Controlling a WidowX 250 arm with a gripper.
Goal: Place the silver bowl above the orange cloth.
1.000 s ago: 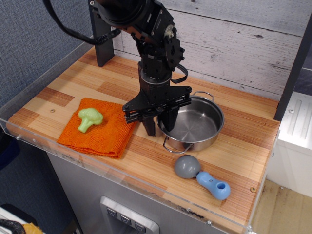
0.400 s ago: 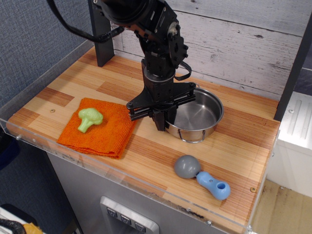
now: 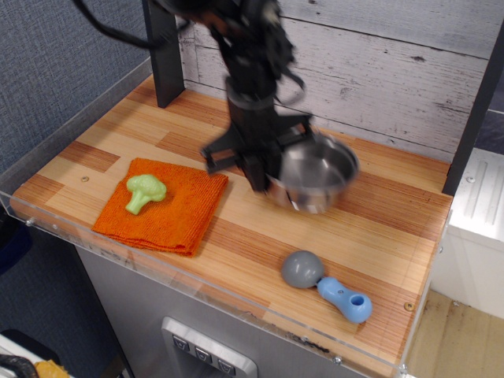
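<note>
The silver bowl (image 3: 316, 175) is blurred and lifted off the table, tilted, right of centre. My gripper (image 3: 266, 175) is shut on its left rim and holds it in the air. The orange cloth (image 3: 176, 214) lies flat at the front left of the wooden table. A small green broccoli toy (image 3: 144, 191) sits on the cloth. The bowl is to the right of the cloth and a little further back, apart from it.
A grey-and-blue scoop (image 3: 327, 287) lies near the front right edge. A black post (image 3: 164, 55) stands at the back left. A white plank wall (image 3: 394, 71) runs behind the table. A clear acrylic rim (image 3: 236, 298) edges the front.
My gripper has closed on the bowl's left rim and lifted it up and back, off the table. The cloth, broccoli and scoop have not moved.
</note>
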